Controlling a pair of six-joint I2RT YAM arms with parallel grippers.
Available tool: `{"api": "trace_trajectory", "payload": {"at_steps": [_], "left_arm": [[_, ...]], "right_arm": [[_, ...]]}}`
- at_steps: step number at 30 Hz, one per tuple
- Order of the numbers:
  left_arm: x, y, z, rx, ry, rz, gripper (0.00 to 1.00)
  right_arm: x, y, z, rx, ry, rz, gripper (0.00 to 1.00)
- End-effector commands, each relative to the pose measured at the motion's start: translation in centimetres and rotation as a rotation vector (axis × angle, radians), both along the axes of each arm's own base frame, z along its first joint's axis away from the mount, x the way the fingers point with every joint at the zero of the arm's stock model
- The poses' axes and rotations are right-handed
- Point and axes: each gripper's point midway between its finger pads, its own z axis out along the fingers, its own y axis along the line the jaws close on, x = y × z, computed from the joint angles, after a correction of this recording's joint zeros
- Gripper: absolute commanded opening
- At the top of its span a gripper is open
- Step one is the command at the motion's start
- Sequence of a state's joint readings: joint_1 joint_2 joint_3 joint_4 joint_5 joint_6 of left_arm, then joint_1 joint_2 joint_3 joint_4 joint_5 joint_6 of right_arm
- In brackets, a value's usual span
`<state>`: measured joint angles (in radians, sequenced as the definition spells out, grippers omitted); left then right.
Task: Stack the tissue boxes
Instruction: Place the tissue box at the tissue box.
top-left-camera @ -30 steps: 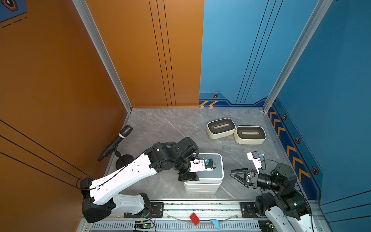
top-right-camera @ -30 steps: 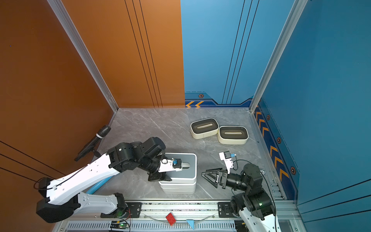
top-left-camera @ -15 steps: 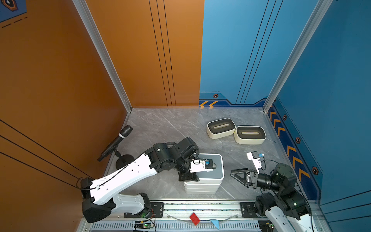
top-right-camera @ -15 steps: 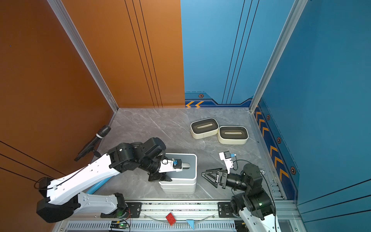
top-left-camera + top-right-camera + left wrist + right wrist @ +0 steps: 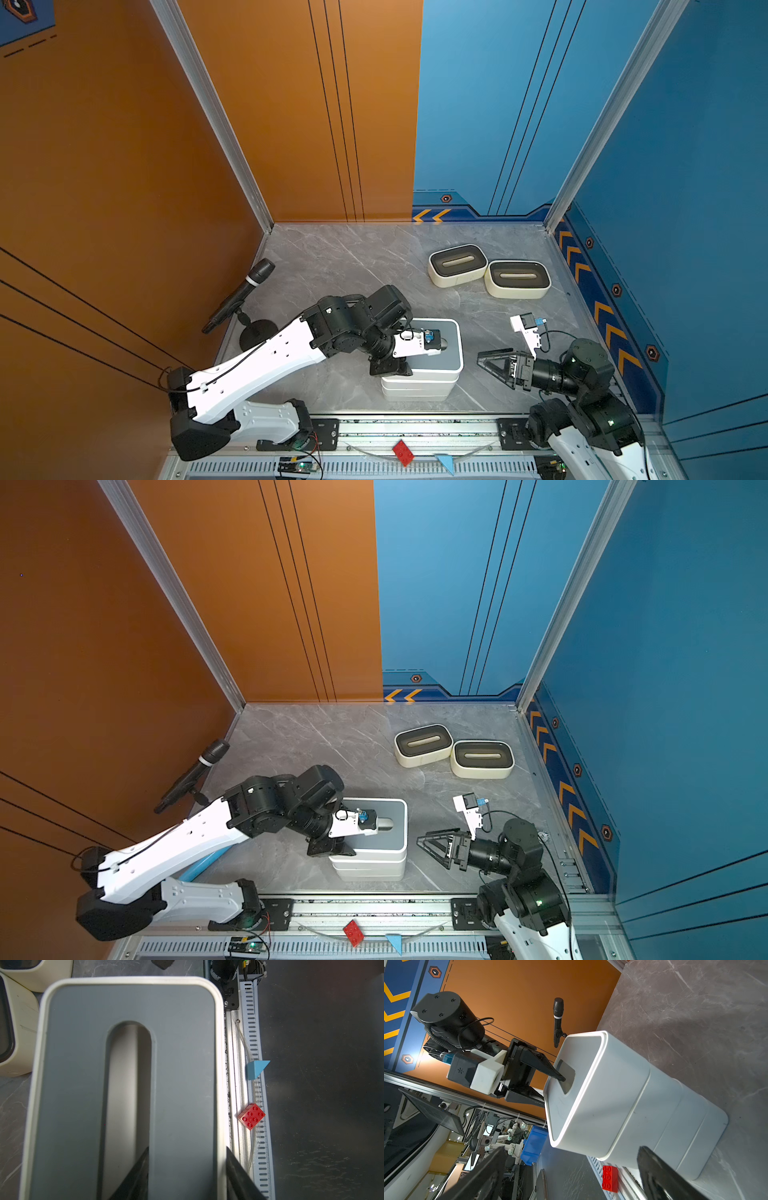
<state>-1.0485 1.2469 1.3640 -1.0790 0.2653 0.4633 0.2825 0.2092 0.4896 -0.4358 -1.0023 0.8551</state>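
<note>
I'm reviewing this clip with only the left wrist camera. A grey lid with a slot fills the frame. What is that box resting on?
Observer: The grey-topped box is on top of a stack of white boxes that stands on the table.
Operator: Where is the other arm?
Observer: The right gripper is open, beside the stack and not touching it.
Operator: Is anything left to stack?
Observer: Yes. Two cream boxes lie side by side on the far right of the table, with nothing on them.
</note>
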Motion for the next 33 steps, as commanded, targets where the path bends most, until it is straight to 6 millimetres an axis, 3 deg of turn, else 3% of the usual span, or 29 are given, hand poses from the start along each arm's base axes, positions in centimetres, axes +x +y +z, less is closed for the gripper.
{"api": "trace_trajectory", "payload": {"at_steps": [1,33], "left_arm": [[-0.67,-0.36,1.04,-0.057,-0.009,-0.020,0.46],[-0.95,-0.24,0.43,-0.046,0.011,-0.019,0.51]], "right_arm": [[-0.24,0.03,-0.08,0.005,-0.005,0.007,1.00],[-0.03,0.11,-0.37,0.002,0.002,0.006,1.00]]}}
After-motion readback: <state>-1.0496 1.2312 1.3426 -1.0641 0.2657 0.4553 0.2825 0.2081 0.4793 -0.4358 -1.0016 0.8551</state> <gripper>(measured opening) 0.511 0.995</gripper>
